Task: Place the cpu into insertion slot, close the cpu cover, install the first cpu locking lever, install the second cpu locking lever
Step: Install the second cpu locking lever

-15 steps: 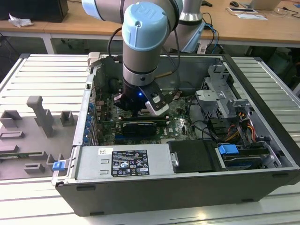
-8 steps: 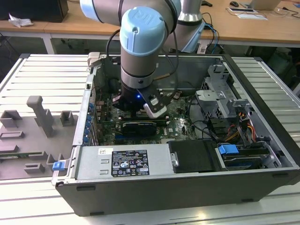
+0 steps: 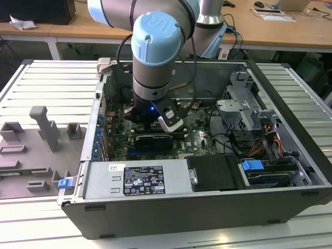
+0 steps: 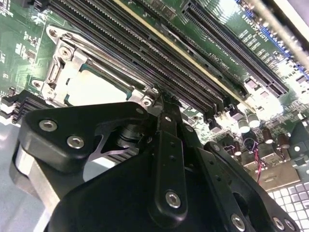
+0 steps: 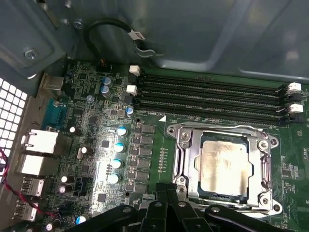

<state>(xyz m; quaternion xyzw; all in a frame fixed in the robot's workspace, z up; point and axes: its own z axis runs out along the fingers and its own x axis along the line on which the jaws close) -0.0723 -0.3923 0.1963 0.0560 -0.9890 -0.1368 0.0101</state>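
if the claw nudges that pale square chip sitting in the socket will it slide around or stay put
The pale silver-beige square metal chip probably stays put: the silver metal frame plate lies around its edges. It looks thin, flat and rigid, likely light. Its smooth face could be slippery.

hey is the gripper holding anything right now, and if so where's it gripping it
Nothing is held. The gripper is shut with nothing between its fingers, beside the insertion slot, where the cpu already sits under the cpu cover.

Hidden near the gripper (image 5: 166, 193)
Its black linkage covers the nearest rim of the insertion slot (image 5: 181, 140); fingertip gap not discernible.
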